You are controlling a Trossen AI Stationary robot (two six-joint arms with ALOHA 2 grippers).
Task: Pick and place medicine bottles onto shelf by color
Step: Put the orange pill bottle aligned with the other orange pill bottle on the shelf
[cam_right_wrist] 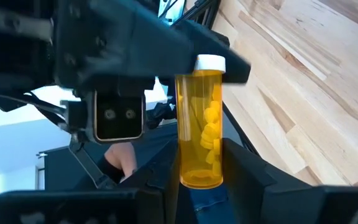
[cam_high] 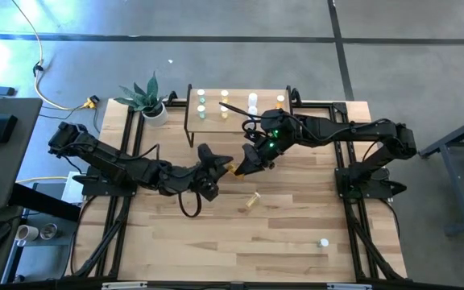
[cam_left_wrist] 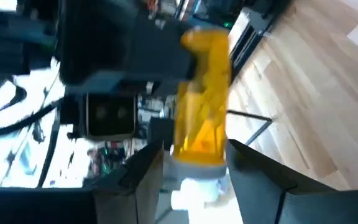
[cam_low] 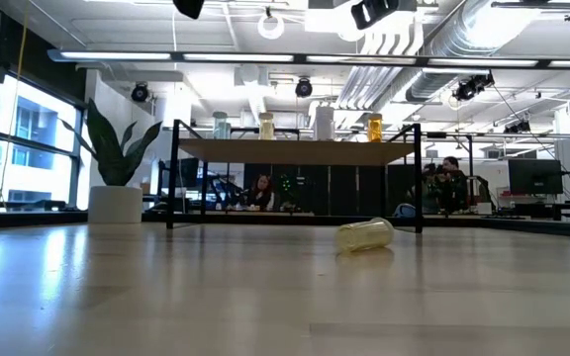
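Orange bottle (cam_right_wrist: 201, 124): hanging in the air over the middle of the table, right between the two grippers, in front of the shelf. It's see-through orange with pills inside and a white cap.
Right gripper (cam_right_wrist: 199, 163): clamping its fingers on the bottom end of the orange bottle, so this one is doing the holding.
Left gripper (cam_left_wrist: 194, 163): sitting around the cap end of the same bottle, fingers parted a bit on either side of the cap. Can't really tell if they're touching it.
Both arms: reaching in from their own sides and meeting nose to nose just in front of the shelf in the high view.
Shelf (cam_high: 236, 119): standing at the far side of the table, light wood top on thin black legs.
Bottles on the shelf (cam_high: 225, 104): standing upright in little groups, greenish ones toward the left, then yellowish, white, and an orange one at the right end.
Yellow bottle (cam_low: 365, 234): lying on its side on the table, near the middle, a little in front of the grippers.
White-capped bottle (cam_high: 323, 242): sitting alone near the front right of the table, well apart from everything else.
Potted plant (cam_high: 147, 98): sitting at the far left corner, just beside the shelf.
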